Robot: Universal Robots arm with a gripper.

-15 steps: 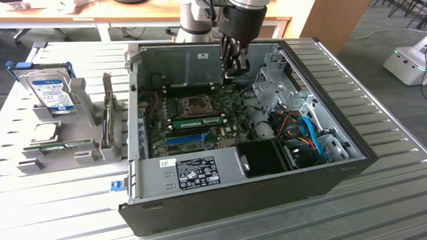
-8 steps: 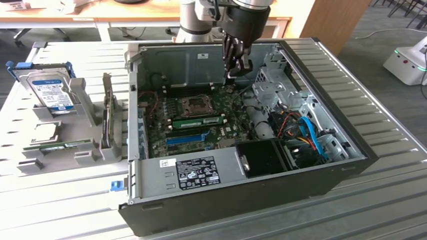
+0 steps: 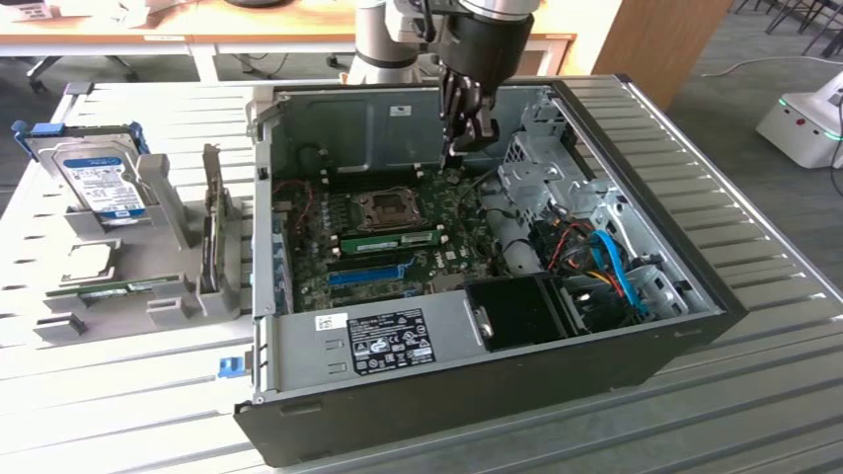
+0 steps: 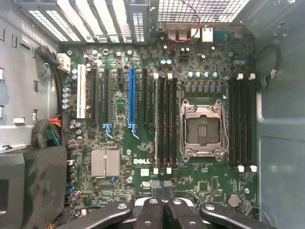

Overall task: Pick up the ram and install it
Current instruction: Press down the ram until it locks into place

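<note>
Slatted table bears the case; arm points straight down inside, fingers closed.

- Exterior view: looks down obliquely, set back, into the open computer case on the table.
- Wrist view: faces the motherboard squarely, close, past the gripper.
- Both take in the motherboard.

The claw is partly cut off by the picture's edge.

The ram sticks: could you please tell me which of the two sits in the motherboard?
The ram seated beside the processor socket, inside the case; the other ram lies in the grey holder outside it.
</note>
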